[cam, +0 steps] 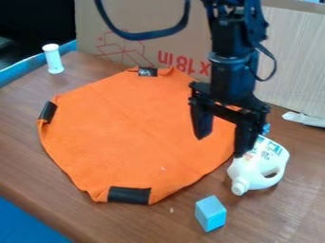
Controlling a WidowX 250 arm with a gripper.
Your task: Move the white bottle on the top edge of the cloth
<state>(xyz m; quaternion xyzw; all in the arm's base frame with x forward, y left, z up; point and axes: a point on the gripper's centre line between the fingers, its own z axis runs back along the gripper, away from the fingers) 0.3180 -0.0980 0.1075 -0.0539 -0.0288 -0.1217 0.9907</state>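
The black gripper [221, 146] hangs over the right part of the orange cloth [133, 137], its two fingers spread with nothing between them. Just right of it, a white bottle [259, 166] with a handle and a label lies on the table beside the cloth's right edge, its white cap toward the front. The right finger overlaps the bottle's left side in view; I cannot tell whether they touch. Black patches mark several of the cloth's edges, one of them at its top edge.
A light blue block [210, 213] sits near the front, below the bottle. A small white cylinder [53, 59] stands at the back left of the brown table [304, 199]. Cardboard [136, 35] rises behind the cloth, and a white scrap [304, 119] lies at the right edge.
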